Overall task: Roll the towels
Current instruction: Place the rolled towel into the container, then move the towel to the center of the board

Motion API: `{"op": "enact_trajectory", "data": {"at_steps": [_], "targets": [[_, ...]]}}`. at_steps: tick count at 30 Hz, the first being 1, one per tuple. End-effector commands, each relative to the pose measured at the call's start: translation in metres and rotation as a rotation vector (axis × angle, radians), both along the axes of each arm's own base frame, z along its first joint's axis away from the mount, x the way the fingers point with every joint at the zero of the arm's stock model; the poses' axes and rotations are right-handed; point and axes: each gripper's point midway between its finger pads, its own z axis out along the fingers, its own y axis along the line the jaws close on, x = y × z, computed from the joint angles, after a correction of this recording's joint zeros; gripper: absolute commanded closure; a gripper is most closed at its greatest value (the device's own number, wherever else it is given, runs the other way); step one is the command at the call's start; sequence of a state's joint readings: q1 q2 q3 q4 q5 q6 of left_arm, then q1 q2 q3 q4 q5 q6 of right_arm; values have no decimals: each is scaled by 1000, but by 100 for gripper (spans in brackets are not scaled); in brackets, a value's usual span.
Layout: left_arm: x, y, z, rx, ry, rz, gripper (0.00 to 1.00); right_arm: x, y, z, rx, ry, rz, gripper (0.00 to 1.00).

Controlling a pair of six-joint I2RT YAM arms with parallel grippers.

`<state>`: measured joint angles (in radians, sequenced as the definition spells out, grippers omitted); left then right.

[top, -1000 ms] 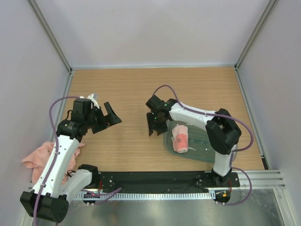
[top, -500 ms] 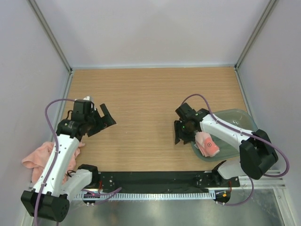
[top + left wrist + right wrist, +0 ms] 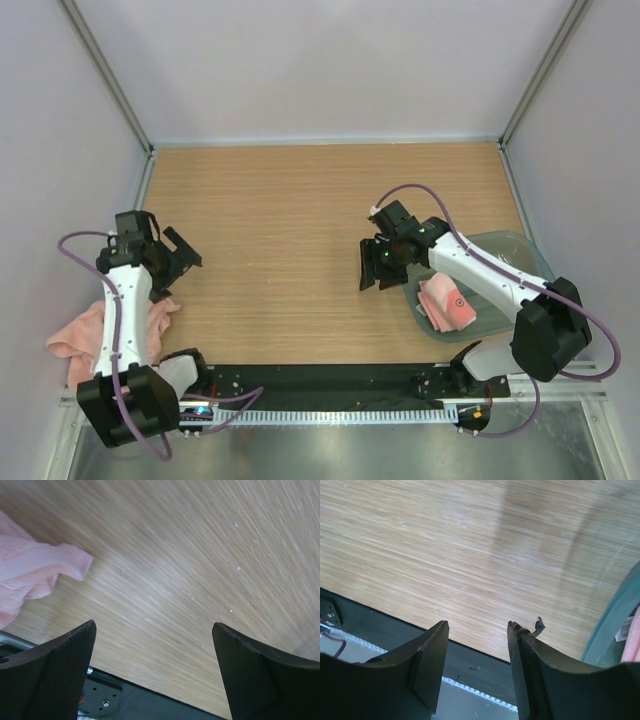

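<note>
Both arms have white link shells with black joint housings: left arm (image 3: 120, 310), right arm (image 3: 480, 278). Left cable (image 3: 80, 235) is purple-grey and round-sectioned, leaving the wrist housing on its 9 o'clock side. Right cable (image 3: 410, 187) is the same colour. Left end effector (image 3: 152, 627) has two matte black fingers (image 3: 55, 675) with finely dimpled inner faces. Right end effector (image 3: 477, 625) has the same black wedge-shaped fingers, with a small grey tab (image 3: 538, 626) on the 3 o'clock fingertip.

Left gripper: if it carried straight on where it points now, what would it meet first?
The left gripper would most likely meet bare wooden tabletop first: its open jaws frame mostly wood. The crumpled pink towel lies off to one side of that line, though depth is hard to judge.
</note>
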<state>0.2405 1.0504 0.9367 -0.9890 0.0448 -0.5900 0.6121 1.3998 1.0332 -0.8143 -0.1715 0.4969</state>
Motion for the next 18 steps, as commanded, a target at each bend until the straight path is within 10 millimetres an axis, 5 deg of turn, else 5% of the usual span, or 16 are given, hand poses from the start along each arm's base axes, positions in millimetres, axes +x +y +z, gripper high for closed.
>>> {"op": "enact_trajectory", "data": {"at_steps": [1, 5, 18], "targets": [[-3, 12, -3, -26, 23, 62, 2, 3, 12, 15, 45, -28, 51, 43], [-4, 27, -11, -45, 28, 209, 0, 0, 14, 14, 50, -21, 67, 42], [-30, 121, -31, 116, 248, 546, 0, -3, 27, 4, 71, 5, 148, 41]]}}
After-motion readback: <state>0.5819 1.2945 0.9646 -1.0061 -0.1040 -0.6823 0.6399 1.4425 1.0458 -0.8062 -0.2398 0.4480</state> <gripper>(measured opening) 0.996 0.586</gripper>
